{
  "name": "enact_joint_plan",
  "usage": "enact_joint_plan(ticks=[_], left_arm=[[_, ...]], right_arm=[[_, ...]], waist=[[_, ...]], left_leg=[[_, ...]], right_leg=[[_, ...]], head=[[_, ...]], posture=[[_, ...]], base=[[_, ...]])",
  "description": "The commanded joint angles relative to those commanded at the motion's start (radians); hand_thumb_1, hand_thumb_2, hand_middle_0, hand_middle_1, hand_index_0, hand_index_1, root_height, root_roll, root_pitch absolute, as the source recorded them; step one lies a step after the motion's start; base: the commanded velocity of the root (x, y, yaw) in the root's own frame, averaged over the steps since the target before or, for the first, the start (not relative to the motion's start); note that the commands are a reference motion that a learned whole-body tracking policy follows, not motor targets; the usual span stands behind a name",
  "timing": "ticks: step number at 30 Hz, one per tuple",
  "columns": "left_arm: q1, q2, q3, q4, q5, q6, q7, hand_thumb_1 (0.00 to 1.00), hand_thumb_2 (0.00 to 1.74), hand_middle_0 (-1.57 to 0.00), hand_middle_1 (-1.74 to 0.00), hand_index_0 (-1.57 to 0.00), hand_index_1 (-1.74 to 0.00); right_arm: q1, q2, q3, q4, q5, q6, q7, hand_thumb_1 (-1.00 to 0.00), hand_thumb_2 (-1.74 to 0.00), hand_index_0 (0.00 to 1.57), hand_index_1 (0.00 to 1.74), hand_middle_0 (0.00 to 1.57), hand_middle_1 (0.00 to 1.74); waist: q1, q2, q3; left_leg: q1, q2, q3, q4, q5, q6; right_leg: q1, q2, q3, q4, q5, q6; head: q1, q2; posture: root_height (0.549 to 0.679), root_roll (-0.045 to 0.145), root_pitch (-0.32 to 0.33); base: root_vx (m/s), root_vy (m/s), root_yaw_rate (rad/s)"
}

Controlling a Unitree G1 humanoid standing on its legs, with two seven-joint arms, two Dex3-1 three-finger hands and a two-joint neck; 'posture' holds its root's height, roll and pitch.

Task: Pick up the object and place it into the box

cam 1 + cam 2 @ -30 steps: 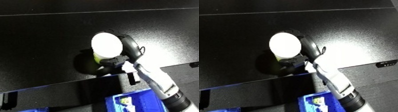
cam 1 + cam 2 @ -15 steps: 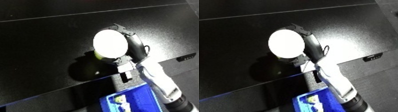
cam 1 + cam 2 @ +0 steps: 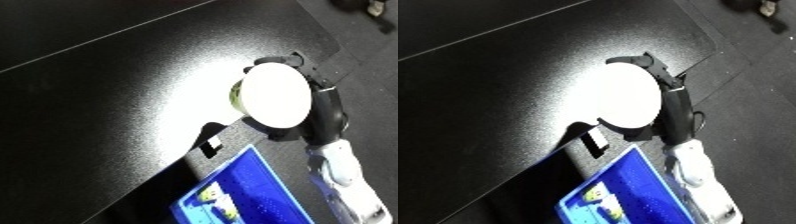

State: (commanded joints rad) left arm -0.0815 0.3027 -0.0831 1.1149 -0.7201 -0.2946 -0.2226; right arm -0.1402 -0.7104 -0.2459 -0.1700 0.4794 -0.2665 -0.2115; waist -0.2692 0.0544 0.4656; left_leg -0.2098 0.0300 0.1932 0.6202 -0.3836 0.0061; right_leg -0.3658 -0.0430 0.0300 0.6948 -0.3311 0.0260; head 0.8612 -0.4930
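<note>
R hand [image 3: 325,116] is wrapped around a round white object [image 3: 276,94]: black fingers [image 3: 277,61] curl over its far rim, palm and wrist sit behind its R side. The object's flat white face is turned up toward the camera and hides most of the palm. A yellow-green part [image 3: 235,93] shows at the object's L edge, body otherwise hidden behind the white face. So the hand is grasping the object, not released.

Rel. to the object: the white-and-silver forearm [image 3: 343,170] runs down and R from it to the lower view edge. The blue bin [image 3: 258,184] lies below and slightly L of it, near the bottom edge, w/ something yellow and white [image 3: 214,194] inside at its L end. The object is not in the bin; it is up-R of the bin's near corner, held over the black table [image 3: 107,100]. Can't tell if it touches the table or is lifted clear. A dark shadow falls on the tabletop just below-L of the object, btw it and the bin. A small white label [image 3: 210,148] sits on the table edge, below-L of the object, just above the bin.

L hand does not show in either view.
</note>
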Motion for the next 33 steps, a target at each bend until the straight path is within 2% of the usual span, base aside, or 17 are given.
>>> enact_joint_plan(ticks=[7, 10, 12, 13, 14, 20, 23, 27, 30, 33], left_arm=[[0.019, -0.026, 0.013, 0.030, -0.032, -0.030, -0.018, 0.00, 0.00, 0.00, 0.00, 0.00, 0.00], [0.017, -0.032, 0.016, 0.044, -0.046, -0.033, -0.015, 0.00, 0.00, 0.00, 0.00, 0.00, 0.00], [0.015, -0.033, 0.016, 0.049, -0.050, -0.034, -0.013, 0.00, 0.00, 0.00, 0.00, 0.00, 0.00], [0.015, -0.033, 0.016, 0.049, -0.050, -0.034, -0.013, 0.00, 0.00, 0.00, 0.00, 0.00, 0.00], [0.014, -0.030, 0.015, 0.048, -0.050, -0.032, -0.010, 0.00, 0.00, 0.00, 0.00, 0.00, 0.00], [-0.004, -0.004, 0.003, 0.038, -0.040, -0.012, -0.015, 0.00, 0.00, 0.00, 0.00, 0.00, 0.00], [-0.020, 0.006, -0.015, 0.038, -0.035, -0.001, -0.014, 0.00, 0.00, 0.00, 0.00, 0.00, 0.00], [-0.035, 0.013, -0.042, 0.036, -0.017, 0.010, -0.013, 0.00, 0.00, 0.00, 0.00, 0.00, 0.00], [-0.042, 0.016, -0.064, 0.038, -0.003, 0.015, -0.013, 0.00, 0.00, 0.00, 0.00, 0.00, 0.00], [-0.051, 0.019, -0.080, 0.044, 0.008, 0.021, -0.016, 0.00, 0.00, 0.00, 0.00, 0.00, 0.00]], right_arm=[[0.108, 0.049, -0.103, 0.107, 0.126, -0.176, -0.002, -0.70, -1.22, 1.10, 1.22, 1.10, 1.22], [0.139, 0.077, -0.139, 0.198, 0.213, -0.220, 0.011, -0.70, -1.22, 1.10, 1.22, 1.10, 1.22], [0.162, 0.092, -0.155, 0.279, 0.256, -0.242, 0.036, -0.70, -1.22, 1.10, 1.22, 1.10, 1.22], [0.162, 0.092, -0.155, 0.279, 0.256, -0.242, 0.036, -0.70, -1.22, 1.10, 1.22, 1.10, 1.22], [0.180, 0.099, -0.150, 0.370, 0.280, -0.248, 0.061, -0.70, -1.22, 1.10, 1.22, 1.10, 1.22], [0.190, 0.092, -0.054, 0.633, 0.350, -0.181, 0.153, -0.70, -1.22, 1.10, 1.22, 1.10, 1.22], [0.169, 0.078, 0.008, 0.762, 0.357, -0.116, 0.192, -0.70, -1.22, 1.10, 1.22, 1.10, 1.22], [0.113, 0.065, 0.095, 0.928, 0.351, -0.016, 0.299, -0.70, -1.22, 1.10, 1.22, 1.10, 1.22], [0.066, 0.062, 0.144, 1.041, 0.370, 0.039, 0.386, -0.55, -0.96, 0.86, 0.96, 0.86, 0.96], [0.024, 0.066, 0.176, 1.142, 0.374, 0.065, 0.449, -0.40, -0.70, 0.63, 0.70, 0.63, 0.70]], waist=[[-0.051, 0.014, 0.004], [-0.066, 0.019, 0.005], [-0.070, 0.022, 0.007], [-0.070, 0.022, 0.007], [-0.069, 0.024, 0.009], [-0.051, 0.030, 0.012], [-0.038, 0.034, 0.010], [-0.012, 0.041, 0.007], [0.010, 0.046, 0.001], [0.031, 0.053, -0.006]], left_leg=[[0.025, -0.017, 0.018, -0.028, -0.008, 0.0139], [0.026, -0.025, 0.019, -0.028, -0.013, 0.0211], [0.024, -0.029, 0.019, -0.025, -0.015, 0.0248], [0.024, -0.029, 0.019, -0.025, -0.015, 0.0248], [0.020, -0.032, 0.016, -0.023, -0.015, 0.0272], [0.004, -0.041, -0.002, -0.024, -0.007, 0.0304], [-0.003, -0.045, -0.014, -0.020, -0.005, 0.0315], [-0.010, -0.052, -0.032, -0.014, -0.003, 0.0330], [-0.012, -0.058, -0.046, -0.014, 0.001, 0.0326], [-0.012, -0.063, -0.056, -0.016, 0.005, 0.0313]], right_leg=[[-0.007, 0.0396, 0.036, -0.029, 0.014, 0.0079], [-0.010, 0.0551, 0.048, -0.037, 0.022, 0.0105], [-0.012, 0.0620, 0.054, -0.042, 0.027, 0.0120], [-0.012, 0.0620, 0.054, -0.042, 0.027, 0.0120], [-0.014, 0.0665, 0.057, -0.046, 0.032, 0.0126], [-0.021, 0.0729, 0.060, -0.058, 0.045, 0.0086], [-0.021, 0.0721, 0.058, -0.058, 0.047, 0.0054], [-0.015, 0.0682, 0.053, -0.060, 0.048, -0.0001], [-0.008, 0.0633, 0.046, -0.060, 0.047, -0.0029], [-0.002, 0.0560, 0.039, -0.059, 0.045, -0.0033]], head=[[0.139, 0.013], [0.164, 0.000], [0.164, -0.002], [0.164, -0.002], [0.166, -0.001], [0.219, -0.022], [0.245, -0.036], [0.299, -0.054], [0.336, -0.070], [0.361, -0.094]], posture=[[0.646, 0.060, 0.004], [0.646, 0.058, 0.007], [0.646, 0.056, 0.009], [0.646, 0.056, 0.009], [0.647, 0.055, 0.011], [0.647, 0.052, 0.019], [0.647, 0.051, 0.018], [0.648, 0.050, 0.014], [0.648, 0.051, 0.009], [0.648, 0.051, 0.004]], base=[[0.000, 0.078, -0.179], [0.001, 0.053, -0.116], [-0.008, 0.021, -0.076], [-0.010, 0.014, -0.066], [-0.033, -0.014, -0.018], [-0.044, -0.035, 0.040], [-0.019, -0.047, 0.080], [-0.012, -0.059, 0.112], [-0.002, -0.054, 0.128], [0.005, -0.038, 0.115]])
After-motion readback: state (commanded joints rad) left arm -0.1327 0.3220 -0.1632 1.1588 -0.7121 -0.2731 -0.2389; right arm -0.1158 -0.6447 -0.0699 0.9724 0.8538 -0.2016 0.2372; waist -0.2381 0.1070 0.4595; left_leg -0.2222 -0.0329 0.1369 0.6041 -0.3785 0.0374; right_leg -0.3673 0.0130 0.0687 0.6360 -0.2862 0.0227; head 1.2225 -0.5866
